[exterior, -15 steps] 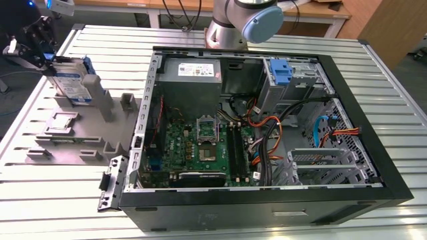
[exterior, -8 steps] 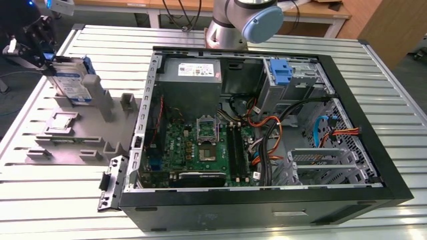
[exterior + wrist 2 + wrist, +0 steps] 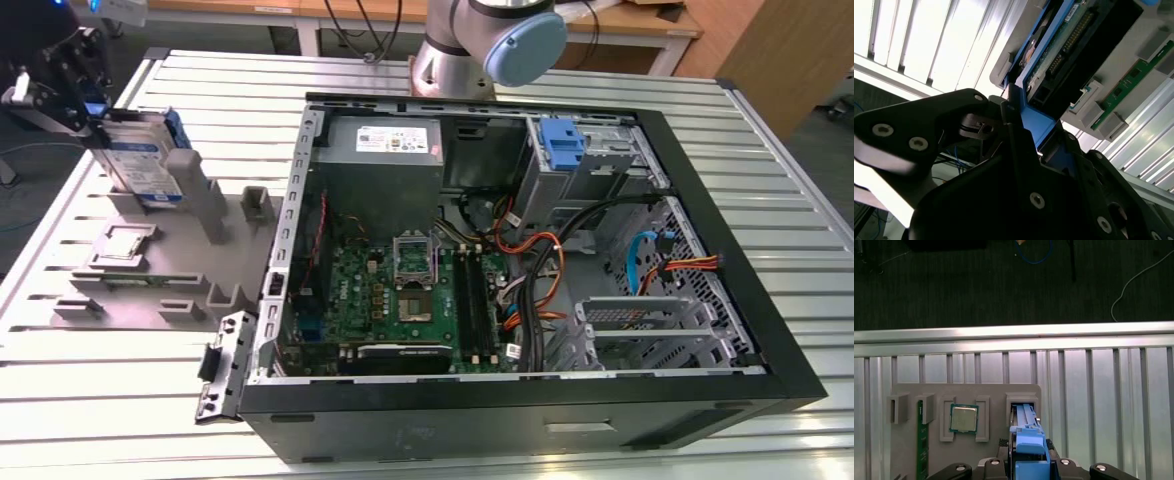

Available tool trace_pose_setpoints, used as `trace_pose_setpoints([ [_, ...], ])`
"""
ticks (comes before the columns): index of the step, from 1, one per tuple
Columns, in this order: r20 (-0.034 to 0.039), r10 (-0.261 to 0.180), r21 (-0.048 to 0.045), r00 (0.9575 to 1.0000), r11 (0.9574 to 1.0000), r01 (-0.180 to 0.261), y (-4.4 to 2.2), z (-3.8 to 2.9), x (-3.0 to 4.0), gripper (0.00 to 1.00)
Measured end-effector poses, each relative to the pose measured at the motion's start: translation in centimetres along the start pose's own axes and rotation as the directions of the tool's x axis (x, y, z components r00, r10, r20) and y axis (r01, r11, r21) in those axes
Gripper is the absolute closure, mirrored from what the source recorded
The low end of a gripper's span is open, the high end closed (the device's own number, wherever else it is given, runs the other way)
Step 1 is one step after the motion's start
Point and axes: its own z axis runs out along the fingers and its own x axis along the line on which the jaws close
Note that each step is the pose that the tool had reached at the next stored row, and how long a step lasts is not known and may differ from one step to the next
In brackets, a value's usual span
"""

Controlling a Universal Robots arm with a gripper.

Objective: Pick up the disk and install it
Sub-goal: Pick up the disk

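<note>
Pickup looks under way and the whole install is left, we judge. Our hand (image 3: 91,112) is closed narrow on the blue bracket edge of the disk (image 3: 144,160), with the fingers (image 3: 1013,120) pinching it in the second wrist view. The disk stands upright at one end of the grey holder (image 3: 160,270), over its slot (image 3: 1023,407); we cannot tell whether it is clear of that slot. A square chip (image 3: 963,418) lies in the holder near the slot. The open computer case (image 3: 747,360) sits beside the holder on the bench (image 3: 107,400), apart from the disk.
</note>
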Motion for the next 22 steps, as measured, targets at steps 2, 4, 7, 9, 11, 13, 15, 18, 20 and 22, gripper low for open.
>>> trace_pose_setpoints([
  [2,-0.0001,0.000,-0.0002,1.0000,1.0000,0.000,0.00,-0.03,0.00,0.64],
  [4,-0.0002,0.000,-0.0004,1.0000,1.0000,0.000,0.00,-0.06,0.00,0.64],
  [7,-0.0002,0.000,-0.0004,1.0000,1.0000,0.000,0.00,-0.16,0.00,0.64],
  [9,-0.0003,0.000,-0.0006,1.0000,1.0000,0.000,0.00,-0.28,-0.01,0.64],
  [11,-0.0001,0.000,-0.0002,1.0000,1.0000,0.000,0.01,-0.35,-0.01,0.64],
  [13,-0.0001,0.000,-0.0003,1.0000,1.0000,0.000,0.00,-0.41,-0.01,0.64],
  [15,-0.0002,0.000,-0.0003,1.0000,1.0000,0.000,0.00,-0.47,-0.01,0.64],
  [18,-0.0001,0.000,-0.0002,1.0000,1.0000,0.000,0.01,-0.55,-0.01,0.64],
  [20,-0.0002,0.000,-0.0003,1.0000,1.0000,0.000,0.01,-0.59,-0.01,0.64],
  [22,-0.0001,0.000,-0.0002,1.0000,1.0000,0.000,0.00,-0.61,-0.01,0.64],
])
